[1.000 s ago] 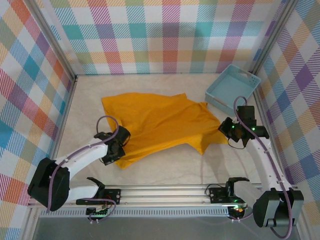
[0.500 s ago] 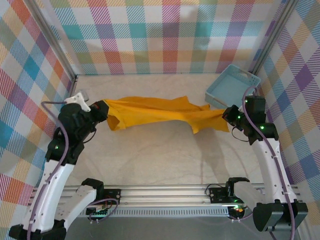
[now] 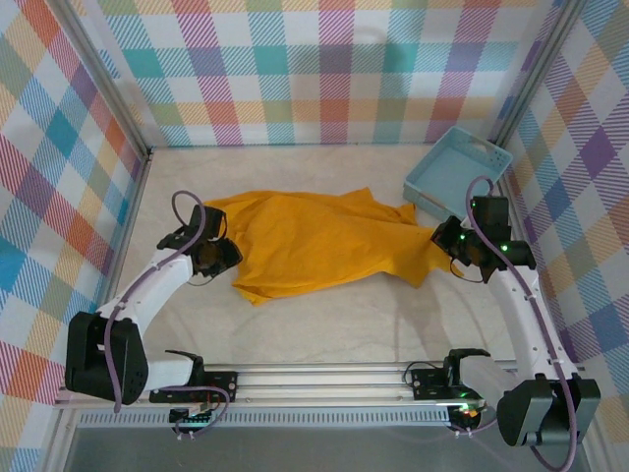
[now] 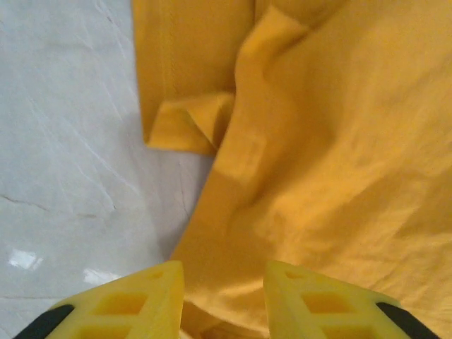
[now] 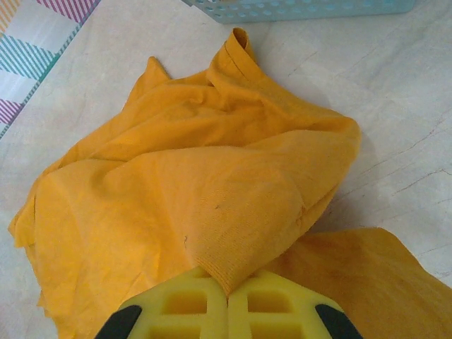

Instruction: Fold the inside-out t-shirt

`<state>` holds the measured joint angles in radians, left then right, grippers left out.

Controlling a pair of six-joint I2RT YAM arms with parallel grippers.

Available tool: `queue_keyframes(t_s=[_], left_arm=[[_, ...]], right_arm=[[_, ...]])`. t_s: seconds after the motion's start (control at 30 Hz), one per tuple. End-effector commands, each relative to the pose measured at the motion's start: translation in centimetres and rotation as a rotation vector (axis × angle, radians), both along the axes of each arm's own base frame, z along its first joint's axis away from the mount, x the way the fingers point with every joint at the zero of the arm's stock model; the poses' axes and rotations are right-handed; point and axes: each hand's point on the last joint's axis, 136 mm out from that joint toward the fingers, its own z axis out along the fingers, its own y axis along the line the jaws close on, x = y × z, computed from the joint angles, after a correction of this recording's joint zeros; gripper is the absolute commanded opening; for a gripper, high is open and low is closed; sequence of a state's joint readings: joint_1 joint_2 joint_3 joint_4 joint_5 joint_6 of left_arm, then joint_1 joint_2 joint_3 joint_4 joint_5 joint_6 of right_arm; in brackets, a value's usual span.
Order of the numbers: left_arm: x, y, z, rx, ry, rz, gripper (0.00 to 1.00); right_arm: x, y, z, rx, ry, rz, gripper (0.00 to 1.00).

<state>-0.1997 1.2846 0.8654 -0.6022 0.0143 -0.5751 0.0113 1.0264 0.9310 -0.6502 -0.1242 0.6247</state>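
The mustard-orange t-shirt (image 3: 314,241) lies rumpled across the middle of the table, plain face up, with one corner folded under at the left wrist view's top (image 4: 187,123). My left gripper (image 3: 224,256) sits low at the shirt's left edge. Its yellow jaws stand apart (image 4: 224,272), with loose fabric (image 4: 339,141) lying beneath and between them, not pinched. My right gripper (image 3: 444,244) is at the shirt's right end, shut (image 5: 227,286) on a ribbed fold of the shirt (image 5: 176,198) that rises into the closed fingers.
A light blue basket (image 3: 457,169) stands at the back right, just beyond the right gripper; its perforated wall (image 5: 304,8) runs along the top of the right wrist view. Checked walls enclose the table. Bare tabletop (image 3: 344,320) lies in front of the shirt.
Half a second ago the shirt hung stretched between both raised grippers. Both arms have come down, the shirt now rests on the table, and the left jaws have opened off its edge.
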Motion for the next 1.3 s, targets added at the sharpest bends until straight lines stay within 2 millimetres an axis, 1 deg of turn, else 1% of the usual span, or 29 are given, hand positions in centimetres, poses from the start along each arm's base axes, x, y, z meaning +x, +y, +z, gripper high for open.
queue_keyframes(t_s=[0.0, 0.03, 0.07, 0.1, 0.13, 0.17, 0.23, 0.3, 0.33, 0.37, 0.43, 0.53, 0.67, 0.77, 0.83, 0.9, 1.07, 1.13, 1.17, 1.2, 1.27], left_arm=[[-0.4, 1.3, 1.9, 0.051, -0.018, 0.057, 0.43], [-1.3, 1.1, 2.7, 0.071, -0.043, 0.058, 0.53], [-2.3, 0.9, 3.4, 0.082, -0.065, 0.06, 0.59], [-3.6, 0.5, 3.8, 0.088, -0.079, 0.063, 0.62], [-5.0, 0.0, 3.7, 0.069, -0.082, 0.065, 0.63], [-6.1, -0.4, 3.2, 0.049, -0.071, 0.076, 0.63], [-8.4, -1.8, 1.0, -0.015, -0.021, 0.085, 0.63], [-9.6, -3.2, -1.1, -0.068, 0.033, 0.092, 0.64], [-9.9, -3.8, -2.0, -0.087, 0.056, 0.093, 0.64], [-10.1, -4.0, -2.8, -0.088, 0.078, 0.104, 0.64], [-9.8, -4.3, -3.6, -0.084, 0.1, 0.117, 0.64], [-8.5, -4.5, -4.0, -0.07, 0.096, 0.128, 0.64], [-6.8, -5.4, -4.9, -0.078, 0.102, 0.129, 0.61], [-6.2, -5.8, -5.5, -0.077, 0.112, 0.125, 0.59], [-5.9, -5.6, -5.8, -0.068, 0.118, 0.132, 0.55], [-5.5, -5.4, -5.9, -0.069, 0.11, 0.136, 0.53], [-5.2, -4.3, -6.4, -0.039, 0.124, 0.154, 0.44], [-5.3, -4.1, -6.7, -0.035, 0.127, 0.152, 0.43], [-5.3, -4.1, -6.8, -0.039, 0.13, 0.152, 0.39], [-5.4, -4.2, -7.0, -0.04, 0.137, 0.149, 0.32], [-5.5, -4.2, -7.2, -0.04, 0.146, 0.145, 0.23]], right_arm=[[0.6, 0.0, 1.0, 0.011, -0.037, 0.004, 0.0], [0.6, 0.1, 1.1, 0.013, -0.039, 0.007, 0.0], [0.6, 0.2, 1.0, 0.016, -0.035, 0.01, 0.0], [0.7, 0.2, 1.0, 0.018, -0.034, 0.015, 0.0], [0.7, 0.3, 1.0, 0.02, -0.034, 0.016, 0.0], [0.7, 0.4, 1.0, 0.025, -0.033, 0.02, 0.0], [0.8, 0.4, 1.0, 0.029, -0.034, 0.021, 0.0], [0.7, 0.4, 1.0, 0.025, -0.035, 0.021, 0.0], [0.7, 0.3, 1.0, 0.023, -0.035, 0.02, 0.0], [0.6, 0.4, 1.0, 0.023, -0.033, 0.024, 0.0], [0.4, 0.5, 0.9, 0.023, -0.032, 0.027, 0.0], [0.3, 0.5, 0.6, 0.026, -0.029, 0.03, 0.0], [0.1, 0.7, 0.0, 0.032, -0.017, 0.036, 0.0], [-0.1, 0.7, -0.3, 0.033, -0.015, 0.04, 0.0], [-0.2, 0.7, -0.5, 0.031, -0.01, 0.042, 0.0], [-0.2, 0.7, -0.6, 0.027, -0.009, 0.043, 0.0], [-0.3, 0.6, -1.0, 0.024, 0.0, 0.043, 0.0], [-0.3, 0.7, -1.0, 0.022, 0.0, 0.044, 0.0], [-0.3, 0.6, -1.0, 0.021, 0.0, 0.042, 0.0], [-0.3, 0.6, -1.1, 0.02, 0.001, 0.042, 0.0], [-0.3, 0.5, -1.2, 0.017, 0.002, 0.041, 0.0]])
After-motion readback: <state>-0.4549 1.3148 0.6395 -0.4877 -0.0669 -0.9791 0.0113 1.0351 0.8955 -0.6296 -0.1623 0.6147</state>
